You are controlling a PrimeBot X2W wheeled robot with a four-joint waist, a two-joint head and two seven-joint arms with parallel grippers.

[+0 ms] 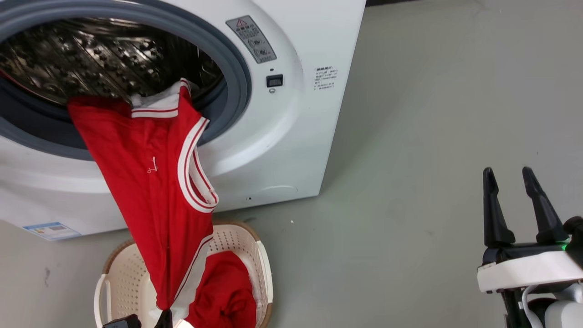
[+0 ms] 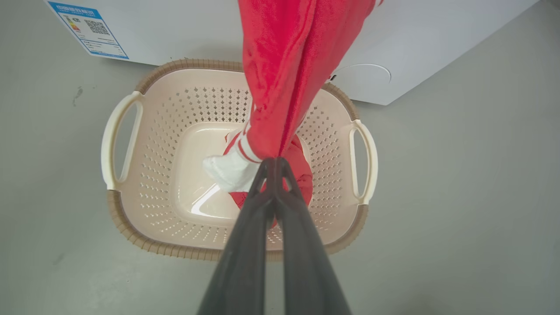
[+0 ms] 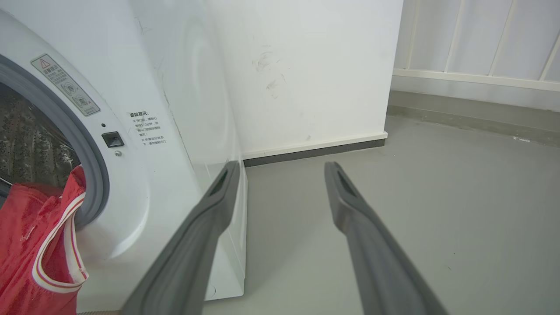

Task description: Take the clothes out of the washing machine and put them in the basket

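I see the red sports jersey [image 1: 150, 182] stretched from the drum mouth of the washing machine [image 1: 282, 136] down over the basket [image 1: 232, 241], where the jaws of my left gripper [image 2: 274, 162] pinch its lower end. The plain red cloth [image 1: 225, 291] lies inside the basket. My right gripper [image 1: 508, 171] hangs well right of the basket, jaws spread.
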